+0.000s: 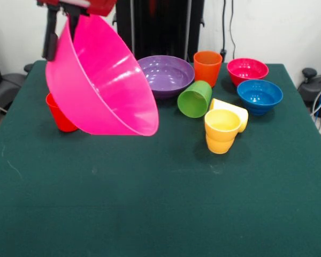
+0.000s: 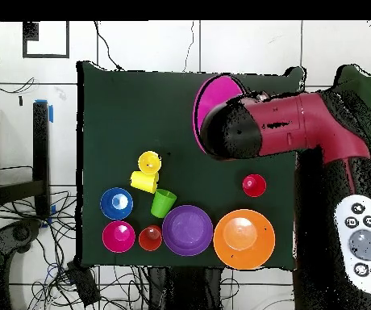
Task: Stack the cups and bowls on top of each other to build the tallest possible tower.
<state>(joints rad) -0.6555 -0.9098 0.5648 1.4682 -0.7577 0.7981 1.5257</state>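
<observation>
My gripper (image 1: 62,29) is at the top left of the front view, shut on the rim of the large hot pink bowl (image 1: 104,80). The bowl hangs tilted above the table, its mouth facing up and right; it also shows in the overhead view (image 2: 213,101). The red cup (image 1: 60,113) stands upright behind it. The purple bowl (image 1: 166,75), orange cup (image 1: 207,67), crimson-pink bowl (image 1: 247,69) and blue bowl (image 1: 259,95) stand apart. The green cup (image 1: 195,99) lies on its side. One yellow cup (image 1: 222,130) is upright, another (image 1: 232,110) lies behind it. The large orange bowl (image 2: 243,238) shows only in the overhead view.
The dark green table (image 1: 160,203) has open cloth along its front half in the front view. My red arm (image 2: 302,129) reaches over the table's right side in the overhead view. Cables and a black stand lie off the table's left edge there.
</observation>
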